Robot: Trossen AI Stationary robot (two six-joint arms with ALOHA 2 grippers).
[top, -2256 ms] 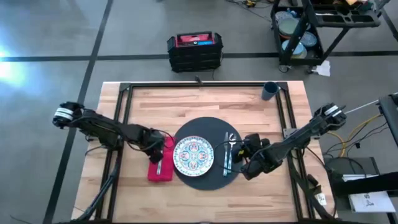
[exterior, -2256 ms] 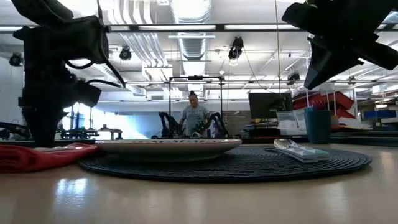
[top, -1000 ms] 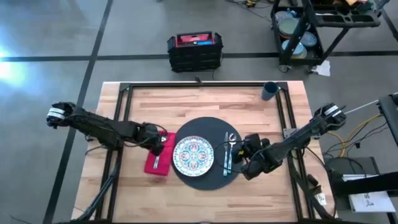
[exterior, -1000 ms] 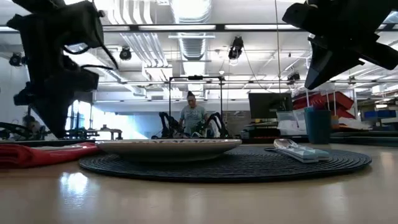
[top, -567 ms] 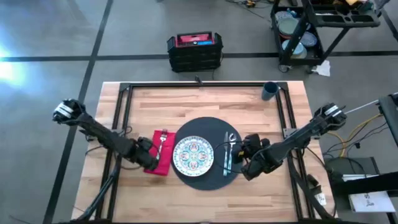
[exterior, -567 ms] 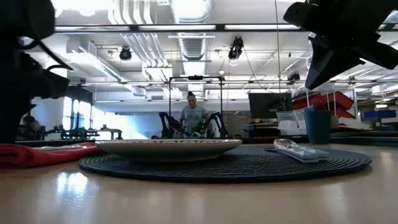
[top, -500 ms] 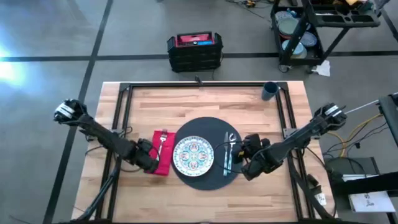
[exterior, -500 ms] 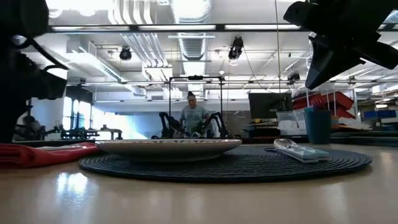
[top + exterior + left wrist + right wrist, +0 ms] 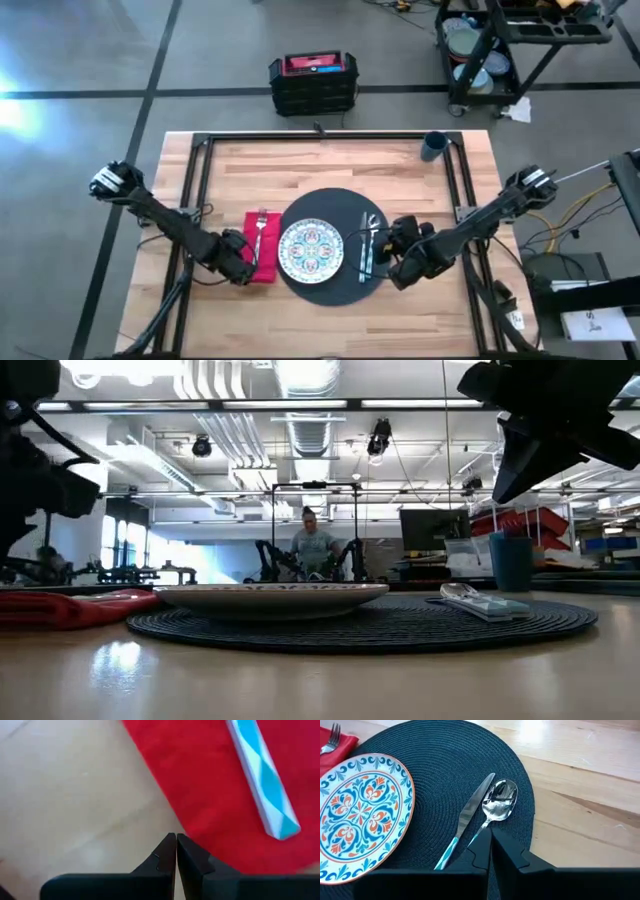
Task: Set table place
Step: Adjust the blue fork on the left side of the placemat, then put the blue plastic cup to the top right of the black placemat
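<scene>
So on our bench (image 9: 330, 165) the round dark mat (image 9: 325, 205) sits about in the middle with the patterned plate (image 9: 311, 250) on it, and the knife (image 9: 465, 817) and spoon (image 9: 496, 809) lie side by side on the mat, just right of the plate. The red napkin (image 9: 268, 245) is just left of the mat with the fork (image 9: 259, 228) lying on it. The blue cup (image 9: 433, 146) is off at the far right corner. Our left claw (image 9: 176, 851) is pinched closed, holding nothing, low over the napkin's near edge. The right claw (image 9: 491, 845) is closed and empty too, above the mat's right side near the spoon.
</scene>
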